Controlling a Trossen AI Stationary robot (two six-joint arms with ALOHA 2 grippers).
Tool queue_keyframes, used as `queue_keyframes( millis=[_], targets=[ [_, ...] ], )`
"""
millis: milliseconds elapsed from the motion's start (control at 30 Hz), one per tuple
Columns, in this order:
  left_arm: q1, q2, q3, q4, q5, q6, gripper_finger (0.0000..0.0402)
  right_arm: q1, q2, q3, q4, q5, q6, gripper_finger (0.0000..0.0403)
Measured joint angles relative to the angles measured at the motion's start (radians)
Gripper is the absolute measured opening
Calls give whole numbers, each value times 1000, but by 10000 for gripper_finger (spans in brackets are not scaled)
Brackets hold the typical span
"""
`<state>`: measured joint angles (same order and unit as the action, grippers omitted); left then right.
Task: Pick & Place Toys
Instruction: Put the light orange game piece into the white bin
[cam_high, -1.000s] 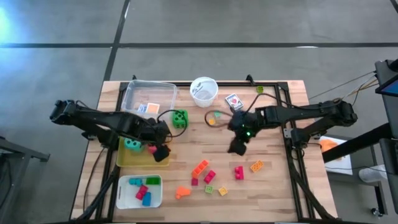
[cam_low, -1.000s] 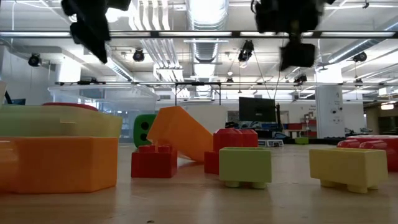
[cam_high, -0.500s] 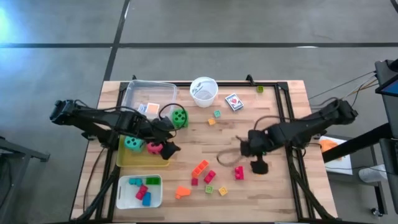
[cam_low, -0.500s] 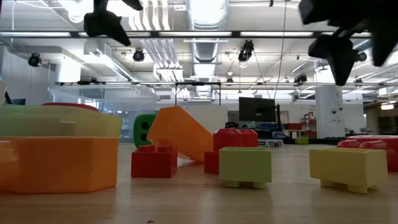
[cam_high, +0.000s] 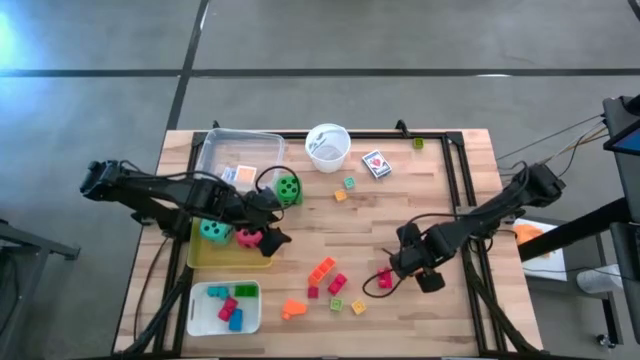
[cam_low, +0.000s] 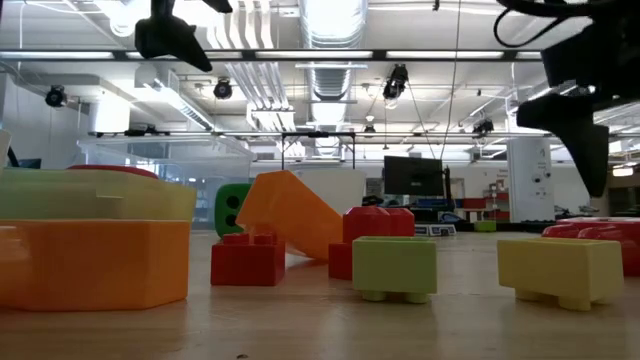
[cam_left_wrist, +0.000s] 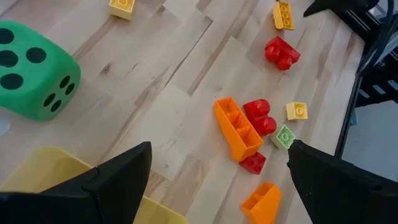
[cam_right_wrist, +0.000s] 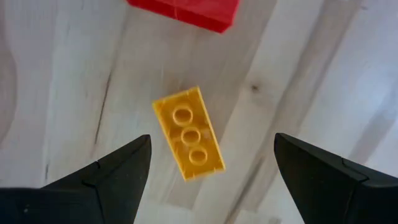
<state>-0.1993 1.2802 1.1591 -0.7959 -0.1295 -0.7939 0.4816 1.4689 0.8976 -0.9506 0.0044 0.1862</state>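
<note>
table (cam_high: 440, 215): pale wood planks, smooth, matt, grain and a small knot showing
yellow block (cam_right_wrist: 188, 133): hard plastic, smooth, round studs, slight sheen
red block (cam_right_wrist: 185, 11): plastic, smooth, flat faces
green die (cam_left_wrist: 32, 70): foam-like, matt, soft rounded corners
long orange block (cam_left_wrist: 237, 129): moulded plastic, mildly glossy
right pincer (cam_right_wrist: 211, 171): dark, matt fingers, looked like plastic
yellow tray (cam_high: 200, 256): translucent plastic
clear tray (cam_high: 213, 152): see-through plastic near the far left corner
white cup (cam_high: 328, 147): smooth, plain white
frame (cam_high: 455, 170): black metal rails along the table edges
</note>
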Motion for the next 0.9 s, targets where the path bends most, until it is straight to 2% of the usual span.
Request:
queue_keyframes(
  millis=[533, 900],
  targets=[
    [0, 0, -1, 10, 0, -2, 360, 1, 53, -126, 151, -4, -30, 320],
    [1, 0, 0, 14, 0, -1, 360, 1, 68, -171, 203, -13, -30, 192]
  ],
)
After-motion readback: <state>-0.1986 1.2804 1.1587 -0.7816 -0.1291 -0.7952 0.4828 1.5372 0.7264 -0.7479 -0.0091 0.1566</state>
